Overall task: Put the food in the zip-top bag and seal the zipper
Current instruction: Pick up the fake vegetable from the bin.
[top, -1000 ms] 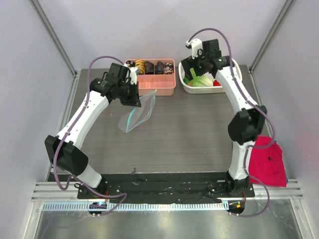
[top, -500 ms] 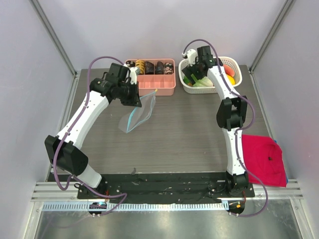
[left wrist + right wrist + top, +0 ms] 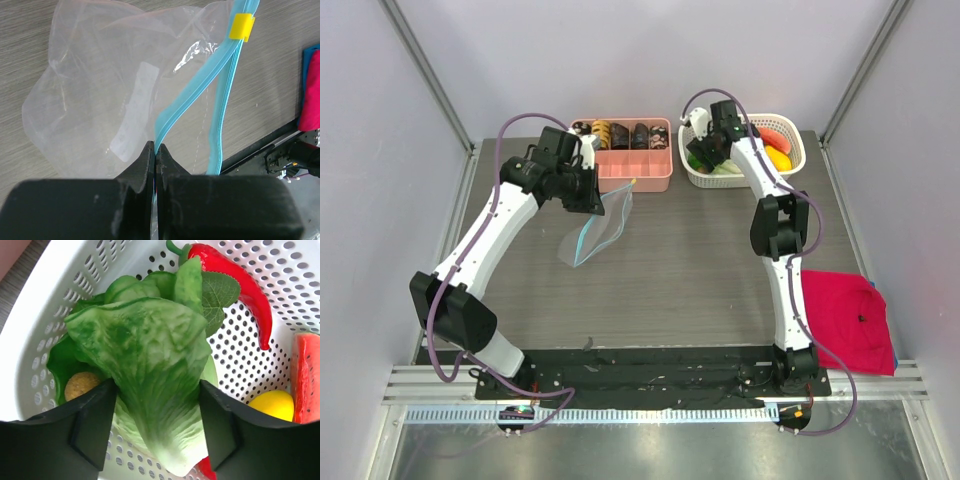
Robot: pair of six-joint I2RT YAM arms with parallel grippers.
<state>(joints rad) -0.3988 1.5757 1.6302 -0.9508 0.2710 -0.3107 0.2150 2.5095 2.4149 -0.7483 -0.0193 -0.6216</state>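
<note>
The zip-top bag (image 3: 595,228) hangs clear and crinkly above the table, its mouth parted. My left gripper (image 3: 156,150) is shut on one side of the light-blue zipper (image 3: 192,95), below the yellow slider (image 3: 242,27); from above, this left gripper (image 3: 592,200) is in front of the pink tray. My right gripper (image 3: 158,425) is down in the white basket (image 3: 60,300), and its fingers (image 3: 95,425) press the two sides of the green lettuce (image 3: 150,340). Beside the lettuce lie a red chili (image 3: 235,275), a yellow piece (image 3: 272,402) and a red piece (image 3: 306,375).
A pink compartment tray (image 3: 632,170) with dark roll-shaped pieces stands at the back, left of the basket (image 3: 790,125). A tan round piece (image 3: 80,385) sits under the lettuce. A red cloth (image 3: 855,325) lies at the table's right edge.
The right arm has swung left and lowered into the basket, and its jaws have narrowed onto the lettuce. The left arm and the bag have not moved.
</note>
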